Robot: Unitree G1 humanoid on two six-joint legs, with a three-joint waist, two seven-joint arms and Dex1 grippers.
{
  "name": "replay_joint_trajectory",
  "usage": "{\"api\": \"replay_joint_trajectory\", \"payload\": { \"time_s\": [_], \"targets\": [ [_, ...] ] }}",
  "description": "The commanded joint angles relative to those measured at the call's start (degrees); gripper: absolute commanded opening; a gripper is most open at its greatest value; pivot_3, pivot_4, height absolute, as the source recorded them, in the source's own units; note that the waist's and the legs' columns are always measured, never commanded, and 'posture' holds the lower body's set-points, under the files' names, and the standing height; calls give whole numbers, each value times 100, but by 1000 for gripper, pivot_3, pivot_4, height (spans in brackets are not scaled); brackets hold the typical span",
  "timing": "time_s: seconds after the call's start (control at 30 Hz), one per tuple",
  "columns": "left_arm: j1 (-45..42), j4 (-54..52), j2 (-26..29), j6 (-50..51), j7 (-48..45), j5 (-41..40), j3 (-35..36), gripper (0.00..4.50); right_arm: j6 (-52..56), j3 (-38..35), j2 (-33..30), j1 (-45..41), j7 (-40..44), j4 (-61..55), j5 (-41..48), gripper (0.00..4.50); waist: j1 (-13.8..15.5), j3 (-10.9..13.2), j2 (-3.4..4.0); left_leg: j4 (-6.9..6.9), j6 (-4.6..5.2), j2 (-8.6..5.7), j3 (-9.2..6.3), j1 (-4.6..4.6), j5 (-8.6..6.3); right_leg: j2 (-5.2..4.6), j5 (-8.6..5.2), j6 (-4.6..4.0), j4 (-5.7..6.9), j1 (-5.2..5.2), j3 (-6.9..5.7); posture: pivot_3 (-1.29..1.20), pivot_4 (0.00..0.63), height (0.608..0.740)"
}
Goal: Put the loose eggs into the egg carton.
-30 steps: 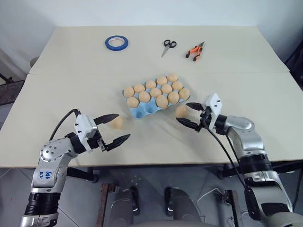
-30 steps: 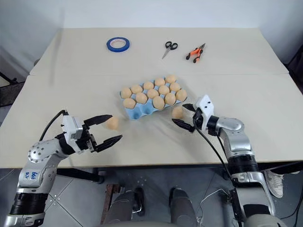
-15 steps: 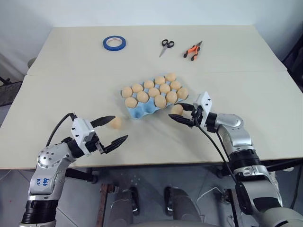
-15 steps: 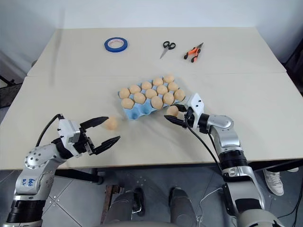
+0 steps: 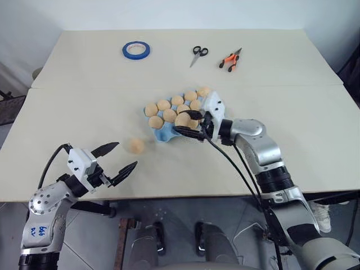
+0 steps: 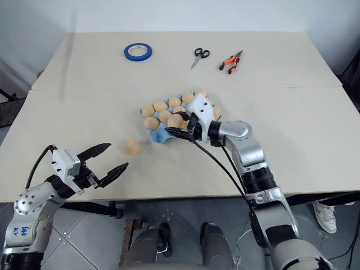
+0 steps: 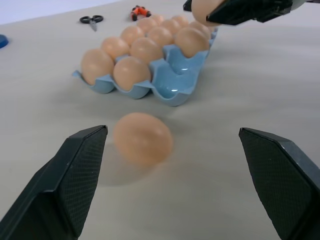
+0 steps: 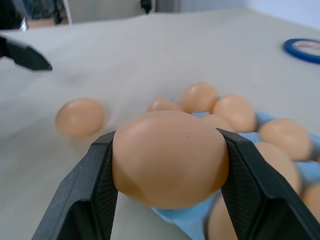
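Since a second earlier, the right gripper (image 5: 189, 123) had been carried from the table beside the carton's right end up and over the egg carton (image 5: 167, 134), and an egg (image 8: 170, 157) that had lain on the table there was now lifted with it. The left gripper (image 5: 115, 158) had been drawn back toward the near table edge, away from the loose egg (image 5: 136, 145) it had been reaching around.

Nearest of all, at the front edge of the table (image 5: 73, 112), the left gripper was held with its two black fingers spread wide and nothing between them. Just beyond its tips, well apart from either finger, the loose egg was left lying on the bare tabletop. In the left wrist view that egg (image 7: 143, 138) was framed between the open fingers, with the carton (image 7: 172, 85) behind it.

Further out, the light blue carton was seen set at a slant in the middle of the table, most of its cups filled, with empty cups showing at its near-left end. Over the carton's near side the right gripper was held, its fingers pinched on the lifted egg.

At the far side, a blue tape roll (image 5: 136, 50), a pair of scissors (image 5: 197, 54) and orange-handled pliers (image 5: 230, 59) were laid out in a row.
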Motion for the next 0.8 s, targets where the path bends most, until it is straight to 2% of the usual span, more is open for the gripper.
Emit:
{"api": "replay_joint_trajectory", "payload": {
  "time_s": [0.03, 0.23, 0.3, 0.47, 0.67, 0.8],
  "targets": [
    [23, -238, -49, -182, 126, -48, 202, 4500, -219, -91, 192, -291, -229, 405, -78, 2439, -6, 0, 0, -2, -2, 1, 6, 0, -1, 0, 0, -1, 0, -3, -4, 0, 150, 740],
    [139, -399, -147, -192, 265, -79, 206, 4500, -474, -206, 423, -732, -242, 1063, -8, 4457, -40, -1, -2, 4, 0, 5, 37, 4, 1, 4, 1, 2, 18, -15, -38, 0, 150, 740],
    [200, -426, -170, -197, 282, -79, 205, 4500, -530, -195, 388, -709, -150, 988, 5, 4487, -39, -1, -2, 5, -2, 7, 37, 7, 2, 5, 1, 2, 21, -14, -38, 0, 150, 740],
    [262, -464, -102, -100, 238, -165, 289, 4500, -497, -402, -181, 75, 629, -235, 495, 4487, 28, -3, -6, 7, -2, 9, 33, 4, 2, 5, 0, 1, 19, -14, -41, 0, 150, 740],
    [328, -427, 212, 112, -39, -306, 423, 4500, -914, -1121, -1219, 1500, 1438, -992, 1082, 4487, 37, -6, -11, 7, 5, 6, 34, 8, -3, 1, 3, 6, 5, -3, -42, 0, 150, 740],
    [484, -385, 440, 211, -235, -333, 518, 4500, -1430, -1711, -1629, 2341, 1633, -986, 1303, 4487, 9, -6, -12, 5, 4, 10, 32, 15, -4, 5, 2, 4, -1, 4, -46, 0, 150, 740]
  ]
}}
